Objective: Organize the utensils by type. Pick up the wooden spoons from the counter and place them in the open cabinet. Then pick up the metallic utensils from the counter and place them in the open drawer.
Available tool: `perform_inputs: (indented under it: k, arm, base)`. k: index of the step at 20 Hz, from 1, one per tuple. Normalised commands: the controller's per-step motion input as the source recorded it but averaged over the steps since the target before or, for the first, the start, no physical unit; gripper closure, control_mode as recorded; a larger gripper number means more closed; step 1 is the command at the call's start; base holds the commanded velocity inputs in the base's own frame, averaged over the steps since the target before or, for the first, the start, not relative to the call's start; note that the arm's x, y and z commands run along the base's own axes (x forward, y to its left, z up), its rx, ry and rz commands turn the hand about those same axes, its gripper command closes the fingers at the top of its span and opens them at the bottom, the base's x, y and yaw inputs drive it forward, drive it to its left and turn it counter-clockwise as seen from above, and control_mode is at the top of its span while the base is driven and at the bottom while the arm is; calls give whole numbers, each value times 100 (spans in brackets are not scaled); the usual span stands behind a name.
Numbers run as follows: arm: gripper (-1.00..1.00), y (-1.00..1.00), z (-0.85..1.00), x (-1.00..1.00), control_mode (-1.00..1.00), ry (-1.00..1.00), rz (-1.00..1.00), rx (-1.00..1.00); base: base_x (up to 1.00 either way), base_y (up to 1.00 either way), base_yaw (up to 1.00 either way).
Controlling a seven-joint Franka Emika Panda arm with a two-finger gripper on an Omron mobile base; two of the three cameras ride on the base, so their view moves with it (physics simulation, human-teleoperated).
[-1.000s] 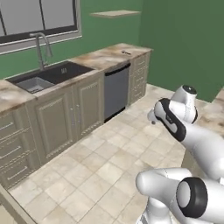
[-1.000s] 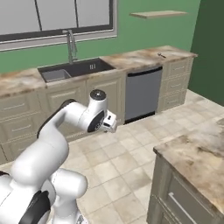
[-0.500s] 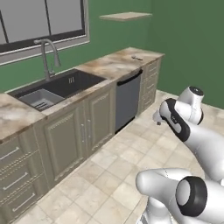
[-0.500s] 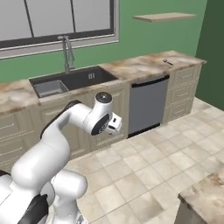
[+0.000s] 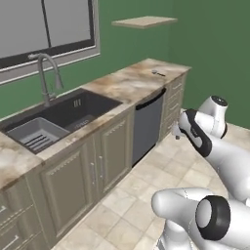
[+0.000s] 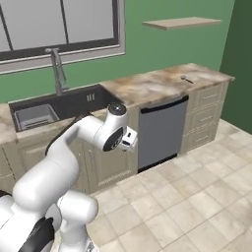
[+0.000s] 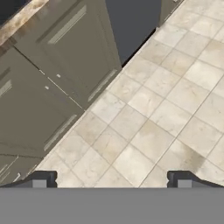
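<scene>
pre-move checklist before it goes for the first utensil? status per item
1. Gripper open and empty: ok, jaws wide apart over bare floor tiles.
2. Utensil located: partly ok, one small dark utensil lies on the counter near its far end, above the drawer stack.
3. Wooden spoons identified: cannot tell, too small to make out.
4. Gripper within reach of the utensil: not ok, it hangs low in front of the lower cabinet doors, well short of that end.
5. Open cabinet and open drawer located: not ok, every door and drawer in view is shut.
6. Path along the counter front free: ok, nothing stands on the floor there.
</scene>
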Motion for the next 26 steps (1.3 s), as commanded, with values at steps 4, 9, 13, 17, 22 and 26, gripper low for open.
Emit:
perform_inputs:
  k: [4,9,13,17,22,26]
  arm:
    - [-100,0,0,0,100,0,0,0]
    - [-100,0,0,0,100,0,0,0]
    - [-100,0,0,0,100,0,0,0]
    - [-100,0,0,0,100,0,0,0]
    - [-100,0,0,0,100,0,0,0]
    - [-100,0,0,0,100,0,0,0]
  base:
    - [100,-19,0]
    - [100,-25,0]
    - [100,-37,1]
    - [100,-41,2]
    - [100,-40,7]
    - [100,-36,16]
